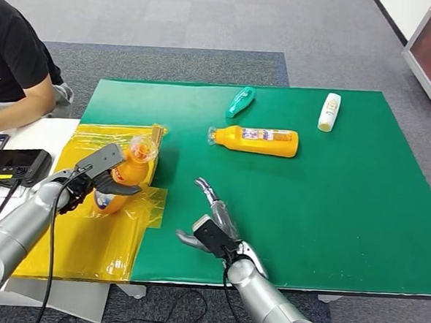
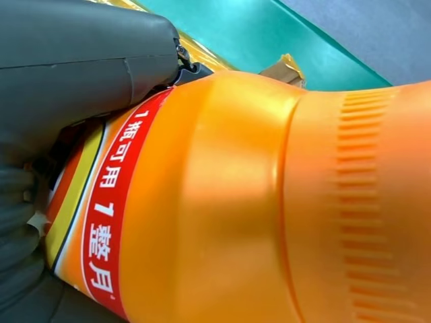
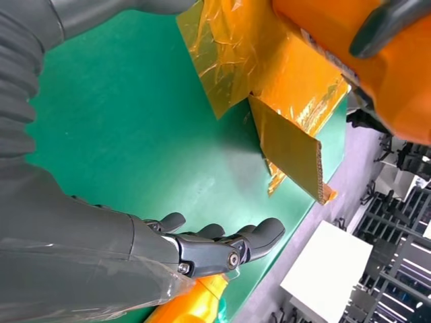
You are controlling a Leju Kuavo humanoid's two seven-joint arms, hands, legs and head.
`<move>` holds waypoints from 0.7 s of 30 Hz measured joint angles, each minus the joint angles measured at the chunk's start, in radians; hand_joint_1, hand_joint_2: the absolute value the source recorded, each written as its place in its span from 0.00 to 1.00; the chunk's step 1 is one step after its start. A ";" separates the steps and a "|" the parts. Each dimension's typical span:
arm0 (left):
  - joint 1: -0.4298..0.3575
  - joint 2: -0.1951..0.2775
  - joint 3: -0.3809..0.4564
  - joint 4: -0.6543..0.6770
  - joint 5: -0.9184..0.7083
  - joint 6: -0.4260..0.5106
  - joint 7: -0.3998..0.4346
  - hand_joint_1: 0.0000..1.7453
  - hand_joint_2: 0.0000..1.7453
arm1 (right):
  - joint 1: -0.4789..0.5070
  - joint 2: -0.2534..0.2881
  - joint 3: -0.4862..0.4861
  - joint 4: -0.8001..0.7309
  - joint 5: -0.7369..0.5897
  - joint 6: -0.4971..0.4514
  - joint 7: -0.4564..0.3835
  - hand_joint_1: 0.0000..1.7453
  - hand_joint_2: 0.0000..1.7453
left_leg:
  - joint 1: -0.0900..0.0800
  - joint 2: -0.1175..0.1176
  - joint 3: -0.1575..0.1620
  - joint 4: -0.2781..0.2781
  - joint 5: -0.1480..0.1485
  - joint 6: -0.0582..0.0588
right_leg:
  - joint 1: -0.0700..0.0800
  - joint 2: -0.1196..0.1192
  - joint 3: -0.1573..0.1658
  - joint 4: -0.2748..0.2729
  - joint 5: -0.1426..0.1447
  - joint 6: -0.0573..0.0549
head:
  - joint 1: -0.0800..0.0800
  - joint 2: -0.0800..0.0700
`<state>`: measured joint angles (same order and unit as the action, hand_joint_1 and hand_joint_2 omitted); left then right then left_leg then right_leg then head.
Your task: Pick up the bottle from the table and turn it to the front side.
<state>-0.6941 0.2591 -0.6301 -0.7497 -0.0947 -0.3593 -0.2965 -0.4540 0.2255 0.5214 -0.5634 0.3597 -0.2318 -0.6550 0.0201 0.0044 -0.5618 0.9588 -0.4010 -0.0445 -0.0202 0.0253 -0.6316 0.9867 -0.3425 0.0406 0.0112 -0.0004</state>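
Note:
My left hand [image 1: 94,176] grips an orange bottle [image 1: 125,174] with a clear cap, held just above the yellow sheet [image 1: 81,234] at the table's left. In the left wrist view the bottle [image 2: 229,202] shows its orange body and a red label strip, with my left hand's thumb [image 2: 76,60] pressed on it. My right hand [image 1: 212,223] hovers open over the green mat [image 1: 337,213] near the front edge, palm up and holding nothing. From the right wrist view my right hand [image 3: 203,245] has its fingers spread, apart from the held bottle [image 3: 355,40].
A second orange bottle [image 1: 258,140] lies on its side mid-mat. A teal bottle [image 1: 240,101] and a white bottle [image 1: 329,111] lie farther back. A cardboard flap [image 3: 289,151] sticks up at the yellow sheet's edge. A person [image 1: 15,69] sits at far left beside a black device [image 1: 14,165].

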 joint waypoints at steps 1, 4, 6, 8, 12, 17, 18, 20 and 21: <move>-0.003 -0.002 -0.001 0.005 -0.001 0.000 0.000 1.00 1.00 | 0.000 0.000 0.001 0.000 0.000 0.000 0.000 0.00 1.00 | 0.000 0.000 0.001 0.000 0.000 0.000 | 0.000 0.000 0.001 0.000 0.000 0.000 | 0.000 0.000; -0.005 -0.003 -0.002 0.009 -0.001 0.001 0.000 1.00 1.00 | 0.000 0.000 0.001 0.000 0.000 0.000 0.000 0.00 1.00 | 0.000 0.000 0.001 0.000 0.000 0.000 | 0.000 0.000 0.001 0.000 0.000 0.000 | 0.000 0.000; -0.013 -0.010 -0.006 0.026 -0.004 0.006 -0.005 1.00 1.00 | 0.000 0.000 0.002 0.000 -0.003 0.000 0.000 0.00 1.00 | 0.000 0.000 0.002 0.000 -0.001 -0.002 | 0.000 0.000 0.002 0.000 -0.001 -0.001 | 0.000 0.000; -0.024 -0.023 -0.011 0.053 -0.008 0.018 -0.010 1.00 1.00 | -0.001 0.000 0.002 0.000 -0.007 -0.001 0.000 0.00 1.00 | 0.000 0.000 0.004 -0.001 -0.002 -0.004 | 0.000 0.000 0.003 0.000 -0.003 -0.003 | 0.000 0.000; -0.034 -0.041 -0.012 0.081 -0.010 0.035 -0.011 1.00 1.00 | -0.002 0.003 0.003 0.000 -0.011 -0.004 0.000 0.00 1.00 | 0.000 -0.001 0.004 -0.001 -0.002 -0.004 | 0.000 -0.001 0.004 0.000 -0.004 -0.001 | 0.000 0.000; -0.043 -0.057 -0.012 0.103 -0.015 0.036 -0.017 1.00 1.00 | -0.003 0.005 0.004 0.000 -0.013 -0.004 0.000 0.00 1.00 | 0.000 -0.003 0.005 -0.002 -0.001 -0.003 | 0.000 -0.003 0.006 0.000 -0.005 -0.001 | 0.000 0.000; -0.044 -0.060 -0.012 0.107 -0.016 0.036 -0.019 1.00 1.00 | -0.003 0.005 0.005 0.000 -0.013 -0.004 0.000 0.00 1.00 | 0.000 -0.003 0.005 -0.002 -0.001 -0.003 | 0.000 -0.004 0.006 0.000 -0.005 -0.001 | 0.000 0.000; -0.047 -0.065 -0.012 0.113 -0.019 0.036 -0.022 1.00 1.00 | -0.004 0.006 0.008 0.000 -0.014 -0.004 0.000 0.00 1.00 | 0.000 -0.005 0.006 -0.002 -0.001 -0.003 | 0.000 -0.006 0.007 0.000 -0.005 -0.001 | 0.000 0.000; -0.048 -0.067 -0.012 0.115 -0.020 0.036 -0.023 1.00 1.00 | -0.004 0.006 0.008 0.000 -0.014 -0.004 0.000 0.00 1.00 | 0.000 -0.006 0.006 -0.002 -0.001 -0.003 | 0.000 -0.007 0.008 0.000 -0.005 -0.001 | 0.000 0.000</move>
<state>-0.7417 0.1926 -0.6420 -0.6342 -0.1146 -0.3229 -0.3198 -0.4580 0.2312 0.5299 -0.5634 0.3455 -0.2356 -0.6553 0.0196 -0.0013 -0.5557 0.9572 -0.4025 -0.0473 -0.0202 0.0185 -0.6237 0.9867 -0.3476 0.0400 0.0114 -0.0004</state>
